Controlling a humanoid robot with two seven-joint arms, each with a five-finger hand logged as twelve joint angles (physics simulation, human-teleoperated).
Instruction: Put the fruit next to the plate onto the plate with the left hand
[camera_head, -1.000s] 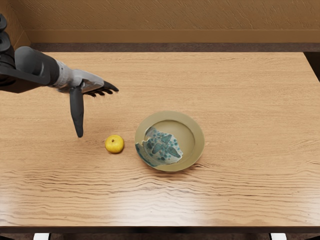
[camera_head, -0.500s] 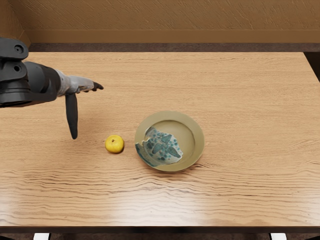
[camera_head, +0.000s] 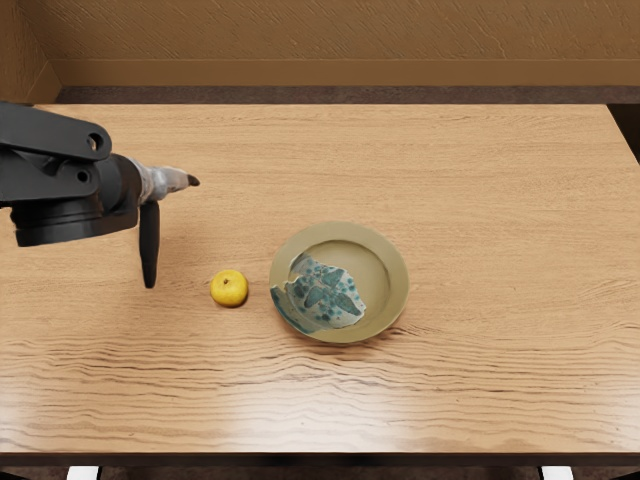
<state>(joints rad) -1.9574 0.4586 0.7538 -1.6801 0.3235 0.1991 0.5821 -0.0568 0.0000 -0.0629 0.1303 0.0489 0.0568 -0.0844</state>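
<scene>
Left hand (camera_head: 160, 188). Enters from the picture's left edge behind a bulky dark forearm that hides most of the palm. Hangs over the upper left part of the table (camera_head: 480, 180), well apart from the plate (camera_head: 397, 262). Shows one dark-tipped finger (camera_head: 186, 181) stretched out to the right and one long dark digit (camera_head: 150, 245) pointing straight down toward the wood. Stays uncurled and grasps nothing.

Fruit (camera_head: 229, 288). Small, round, yellow. Sits on the bare wood just beside the plate's left rim, close to it yet outside it, with a thin strip of table between the two. Lies to the right of and a little below the tip of the downward-pointing digit, near it but not touching. Has only bare tabletop between itself and the hand.

Plate. Round, olive-tan, shallow, lying flat near the middle of the table. Carries a mottled blue-green patch (camera_head: 320, 292) over its left and centre, reaching the rim on the side that faces the fruit; cannot tell whether painted on or lying in it.

Behind the table's far edge, a dark strip of floor and a tan wall (camera_head: 350, 40).
</scene>
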